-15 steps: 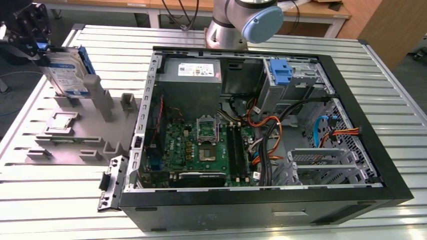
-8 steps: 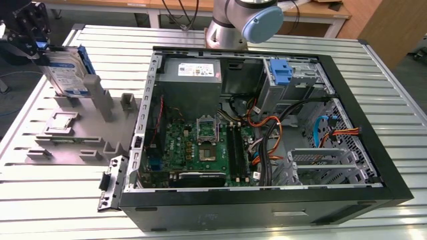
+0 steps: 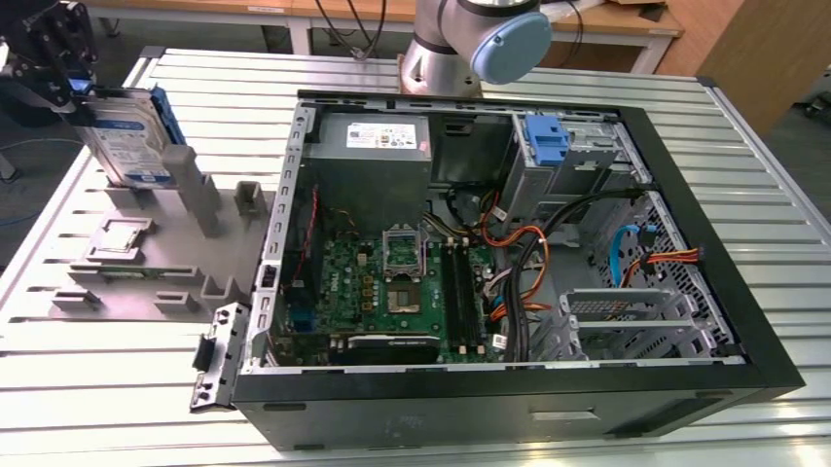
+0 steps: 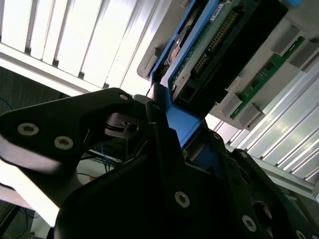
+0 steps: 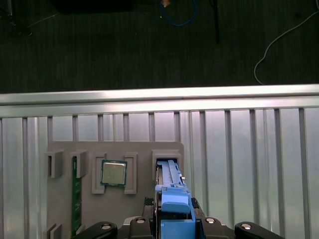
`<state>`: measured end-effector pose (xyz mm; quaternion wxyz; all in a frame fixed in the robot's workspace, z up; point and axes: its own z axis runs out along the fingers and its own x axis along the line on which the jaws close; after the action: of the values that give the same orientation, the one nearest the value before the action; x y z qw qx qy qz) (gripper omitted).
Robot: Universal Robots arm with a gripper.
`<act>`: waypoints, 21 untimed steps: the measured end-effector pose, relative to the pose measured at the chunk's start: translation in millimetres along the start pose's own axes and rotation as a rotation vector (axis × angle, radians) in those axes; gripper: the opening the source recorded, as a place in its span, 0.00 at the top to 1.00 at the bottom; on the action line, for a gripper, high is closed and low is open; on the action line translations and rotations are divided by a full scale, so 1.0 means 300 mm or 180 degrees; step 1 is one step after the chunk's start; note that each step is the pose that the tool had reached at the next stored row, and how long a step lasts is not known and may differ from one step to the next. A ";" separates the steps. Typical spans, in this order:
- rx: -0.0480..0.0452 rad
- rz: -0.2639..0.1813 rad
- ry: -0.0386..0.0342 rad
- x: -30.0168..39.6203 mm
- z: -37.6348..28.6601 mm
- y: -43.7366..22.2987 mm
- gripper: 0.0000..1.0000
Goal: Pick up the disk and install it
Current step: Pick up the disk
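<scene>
While it stands at the grey holder (image 5: pixel 99 149), the flat blue-framed disk (image 3: pixel 130 136) is clamped by the claw (image 3: pixel 81 102).

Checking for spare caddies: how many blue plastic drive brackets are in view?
2. One blue bracket frames the disk at the gripper, upright at the grey fixture; the other bracket sits in a drive bay of the computer case. Others could be hidden inside.

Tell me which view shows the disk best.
The exterior view: the disk stands upright in the grey holder, label facing the camera, the hand shut on its top. The first wrist view sees the disk edge-on from above. The second wrist view shows the disk close up, board side.
</scene>
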<state>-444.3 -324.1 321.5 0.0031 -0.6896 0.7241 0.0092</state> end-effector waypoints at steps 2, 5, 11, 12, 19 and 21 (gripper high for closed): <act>0.0000 0.0000 0.0000 0.000 -0.002 0.000 0.64; 0.0000 0.0000 0.0000 0.000 -0.006 0.000 0.64; 0.0000 0.0000 0.0000 0.000 -0.013 0.000 0.64; 0.0000 0.0000 0.0000 0.000 -0.014 0.000 0.64; 0.0000 0.0000 0.0000 0.000 -0.022 0.000 0.64; 0.0000 0.0000 0.0000 0.000 -0.024 0.000 0.64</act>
<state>-444.3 -324.1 328.6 0.0031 -0.6896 0.7241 0.0092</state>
